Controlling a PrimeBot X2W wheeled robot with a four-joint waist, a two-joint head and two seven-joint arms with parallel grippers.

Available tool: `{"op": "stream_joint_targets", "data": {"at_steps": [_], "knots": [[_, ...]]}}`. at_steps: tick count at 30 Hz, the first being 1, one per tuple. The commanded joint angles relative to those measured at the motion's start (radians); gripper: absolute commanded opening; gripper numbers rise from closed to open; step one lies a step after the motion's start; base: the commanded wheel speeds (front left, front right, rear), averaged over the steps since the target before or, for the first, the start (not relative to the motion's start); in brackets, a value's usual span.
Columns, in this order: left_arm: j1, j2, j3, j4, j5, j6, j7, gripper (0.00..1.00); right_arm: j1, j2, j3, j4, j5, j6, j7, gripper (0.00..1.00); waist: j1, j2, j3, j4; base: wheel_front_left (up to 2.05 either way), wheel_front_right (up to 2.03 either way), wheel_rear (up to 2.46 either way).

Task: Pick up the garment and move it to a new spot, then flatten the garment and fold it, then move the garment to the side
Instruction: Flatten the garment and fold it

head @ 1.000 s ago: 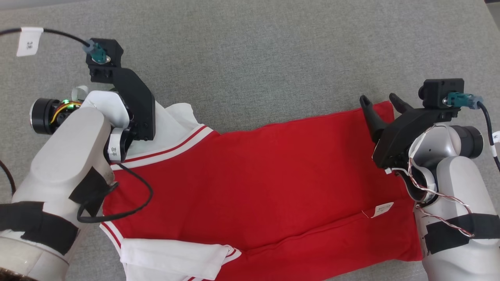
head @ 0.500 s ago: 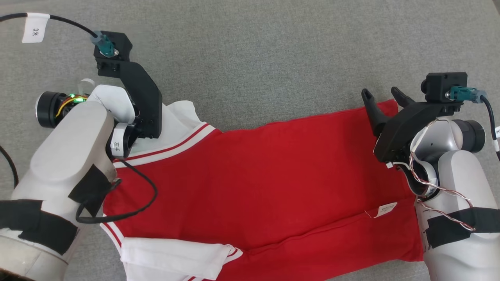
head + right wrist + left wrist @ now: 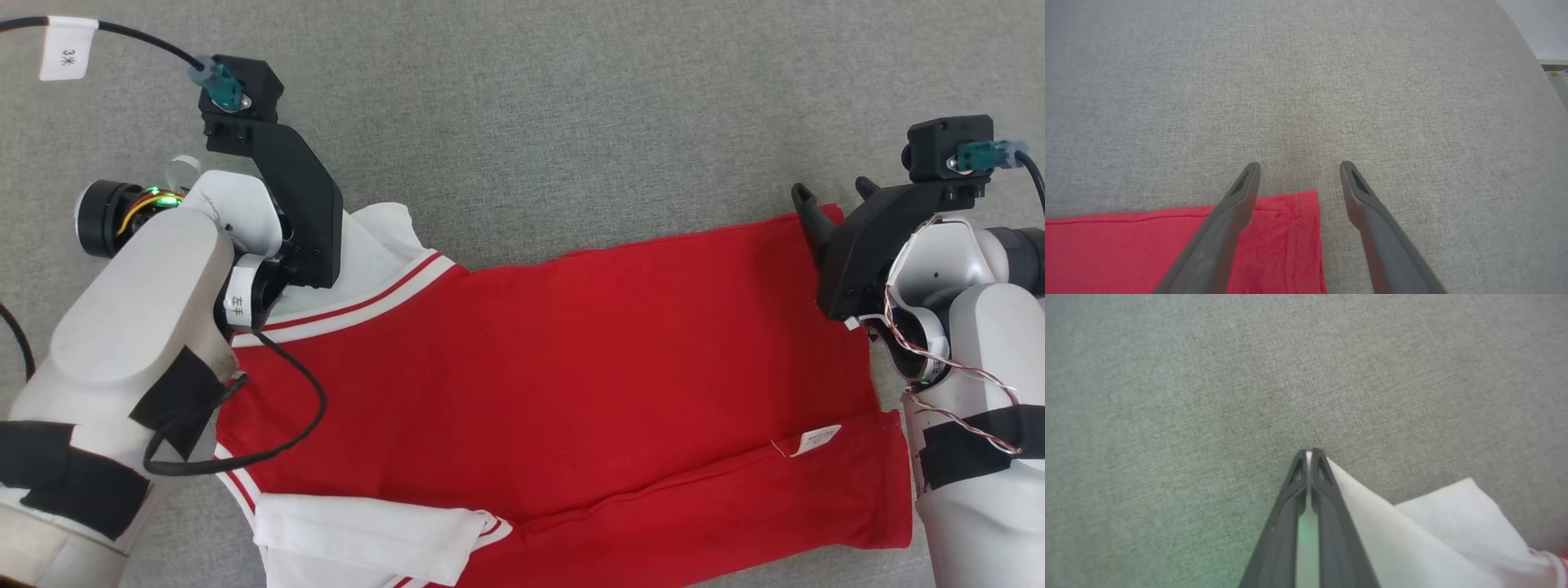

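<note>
A red garment (image 3: pixel 571 367) with white sleeves and white-striped trim lies spread on the grey cloth surface (image 3: pixel 531 122). My left gripper (image 3: pixel 1309 452) is shut on the edge of the upper white sleeve (image 3: pixel 1412 539), its tips low against the surface. In the head view its fingers are hidden under the black wrist mount (image 3: pixel 302 212), beside that sleeve (image 3: pixel 375 245). My right gripper (image 3: pixel 833 194) stands open over the garment's far right hem corner (image 3: pixel 1290 241). One finger is above the red cloth, the other above bare grey, and the right gripper (image 3: pixel 1300 165) holds nothing.
The second white sleeve (image 3: pixel 367 539) lies folded over the red cloth at the near left. A white label (image 3: pixel 816 439) sticks out of a fold near the right end. The surface's edge (image 3: pixel 1527 36) runs at the right wrist view's upper right.
My right gripper has shifted right toward the hem corner, staying open. The left arm has crept a little up and right, and has just shut on the sleeve. The garment sits slightly further right in view.
</note>
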Motion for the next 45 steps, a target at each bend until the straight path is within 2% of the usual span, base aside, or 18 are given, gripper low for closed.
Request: {"op": "stream_joint_targets", "data": {"at_steps": [1,6,9,17,32,33,34,35,36,37,40,45], "knots": [[0.036,0.020,-0.002,0.011,-0.010,0.007,0.009,0.00,-0.010,-0.002,0.003,-0.005,-0.011,0.001,0.010,1.00,0.0000,-0.0001,0.003,0.003,0.00,0.00,0.00],[0.046,0.033,-0.001,-0.020,-0.015,0.014,0.014,0.00,0.009,-0.006,-0.023,-0.037,-0.065,0.001,0.073,1.00,0.0000,-0.0001,0.012,0.013,0.00,0.00,0.00],[0.051,0.035,0.000,-0.040,-0.019,0.016,0.011,0.00,0.040,-0.003,-0.040,-0.086,-0.056,0.001,0.102,1.00,0.0000,-0.0001,0.010,0.017,0.00,0.00,0.00],[0.060,0.050,0.000,-0.078,-0.021,0.027,0.021,0.00,0.119,-0.055,-0.060,-0.201,-0.046,0.001,0.196,1.00,0.0000,-0.0001,0.005,0.014,0.00,0.00,0.00],[0.058,0.046,-0.014,-0.118,-0.025,0.035,0.035,0.00,0.029,-0.091,0.057,-0.050,0.008,0.001,0.189,1.00,0.0000,-0.0001,0.025,0.031,0.00,0.00,0.00],[0.057,0.046,-0.014,-0.119,-0.027,0.034,0.036,0.00,0.025,-0.094,0.064,-0.043,0.008,0.001,0.185,0.95,0.0000,-0.0001,0.026,0.033,0.00,0.00,0.00],[0.058,0.046,-0.014,-0.120,-0.029,0.033,0.036,0.00,0.023,-0.095,0.070,-0.035,0.011,0.001,0.186,0.52,0.0000,-0.0001,0.026,0.033,0.00,0.00,0.00],[0.058,0.046,-0.014,-0.121,-0.030,0.032,0.034,0.00,0.021,-0.096,0.075,-0.029,0.014,0.001,0.188,0.35,0.0000,-0.0001,0.027,0.034,0.00,0.00,0.00],[0.060,0.045,-0.013,-0.122,-0.032,0.030,0.033,0.00,0.020,-0.097,0.078,-0.024,0.016,0.001,0.189,0.03,0.0000,-0.0001,0.027,0.034,0.00,0.00,0.00],[0.061,0.045,-0.011,-0.123,-0.033,0.027,0.028,0.00,0.019,-0.097,0.081,-0.021,0.019,0.001,0.189,0.00,0.0000,-0.0001,0.026,0.034,0.00,0.00,0.00],[0.064,0.044,-0.008,-0.126,-0.039,0.023,0.022,0.00,0.019,-0.104,0.082,-0.020,0.025,0.001,0.184,0.00,0.0000,-0.0001,0.025,0.035,0.00,0.00,0.00],[0.063,0.040,0.023,-0.150,-0.039,0.019,-0.077,0.00,0.023,-0.108,0.056,-0.026,0.009,0.001,0.141,0.00,0.0000,-0.0001,0.013,0.038,0.00,0.00,0.00]]}}
